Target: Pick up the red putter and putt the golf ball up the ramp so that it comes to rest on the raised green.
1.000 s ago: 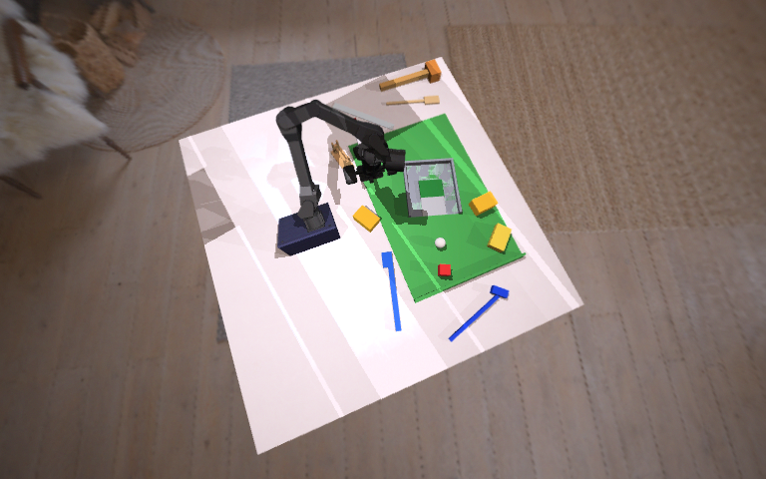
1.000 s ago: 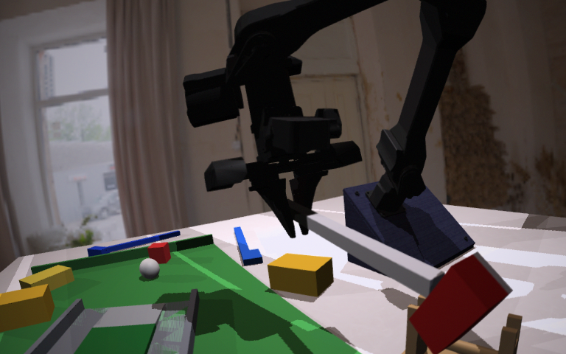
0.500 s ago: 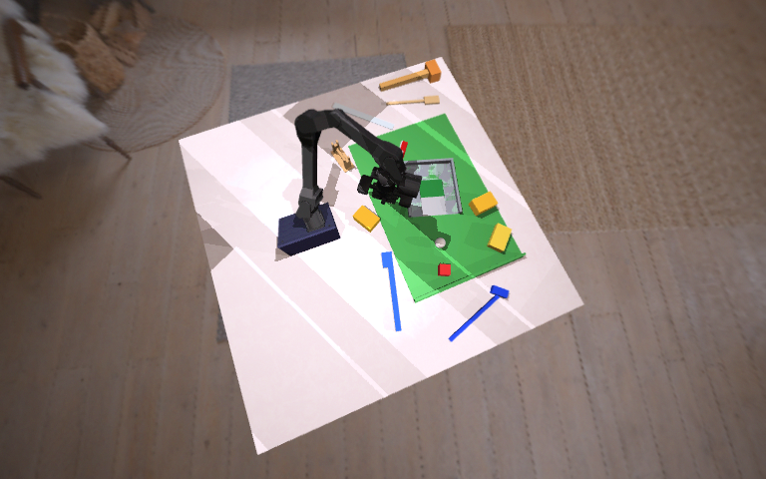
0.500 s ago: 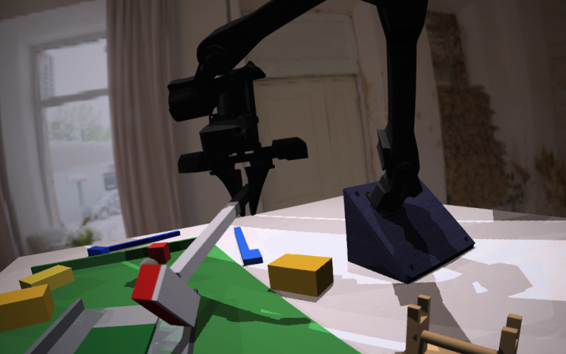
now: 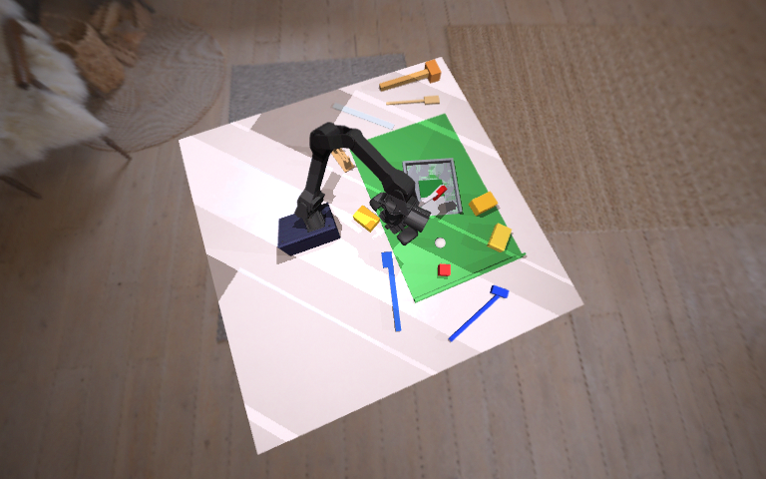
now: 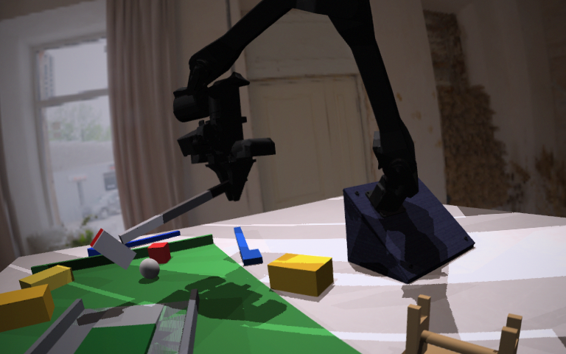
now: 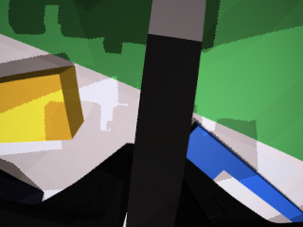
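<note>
Pincer [image 6: 233, 192] first: it hangs in the air over the green mat and is clamped tight on the dark grip end of the red putter [image 6: 166, 217]. From the side view, the putter's grey stick slants down and away from the pincer, and its head, grey with a red edge, floats above the mat, near the golf ball but not touching it.

Now from big to small. White table [image 5: 316, 349] holds everything. The black arm [image 5: 361, 152] bends over from its dark blue base [image 5: 307, 232]. The green mat [image 5: 480, 248] lies flat on the table. The grey ramp with the raised green [image 5: 432, 172] sits on the mat. Two blue putters [image 5: 392, 290] lie on the table beside the mat. Three yellow blocks are around: one [image 5: 366, 218] on the table just beside the mat's edge, two on the mat. A small red cube [image 5: 444, 269] sits on the mat. The white golf ball [image 5: 439, 242] rests on the mat, between the ramp and the red cube
</note>
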`<state>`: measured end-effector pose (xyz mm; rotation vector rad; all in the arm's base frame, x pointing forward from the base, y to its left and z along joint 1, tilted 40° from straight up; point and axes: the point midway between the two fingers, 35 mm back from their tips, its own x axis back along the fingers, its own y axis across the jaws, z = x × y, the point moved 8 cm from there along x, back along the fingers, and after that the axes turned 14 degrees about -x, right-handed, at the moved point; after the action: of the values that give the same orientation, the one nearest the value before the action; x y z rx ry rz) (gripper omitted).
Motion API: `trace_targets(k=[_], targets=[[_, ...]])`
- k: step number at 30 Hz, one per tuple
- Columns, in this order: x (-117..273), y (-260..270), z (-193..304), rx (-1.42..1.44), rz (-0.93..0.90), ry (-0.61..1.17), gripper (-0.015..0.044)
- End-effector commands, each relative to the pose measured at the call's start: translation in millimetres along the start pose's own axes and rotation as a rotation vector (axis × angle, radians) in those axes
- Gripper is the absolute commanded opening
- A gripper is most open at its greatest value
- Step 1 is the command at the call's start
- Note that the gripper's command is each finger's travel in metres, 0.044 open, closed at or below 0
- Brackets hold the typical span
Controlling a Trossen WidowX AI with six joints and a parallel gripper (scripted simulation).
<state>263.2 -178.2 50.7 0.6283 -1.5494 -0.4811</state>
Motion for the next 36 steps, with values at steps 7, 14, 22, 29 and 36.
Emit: trace_targets(k=[7, 14, 22, 29, 36], targets=[[3.0, -61.3, 26.6, -0.370, 0.029, 0.011, 0.0000], [0.8, -94.2, 47.9, -0.582, 0.038, 0.021, 0.0000], [-15.2, -95.1, 47.8, -0.582, 0.038, 0.021, 0.0000], [-39.7, -95.1, 48.8, -0.581, 0.037, 0.020, 0.0000], [-47.9, -95.5, 48.7, -0.581, 0.036, 0.020, 0.0000]])
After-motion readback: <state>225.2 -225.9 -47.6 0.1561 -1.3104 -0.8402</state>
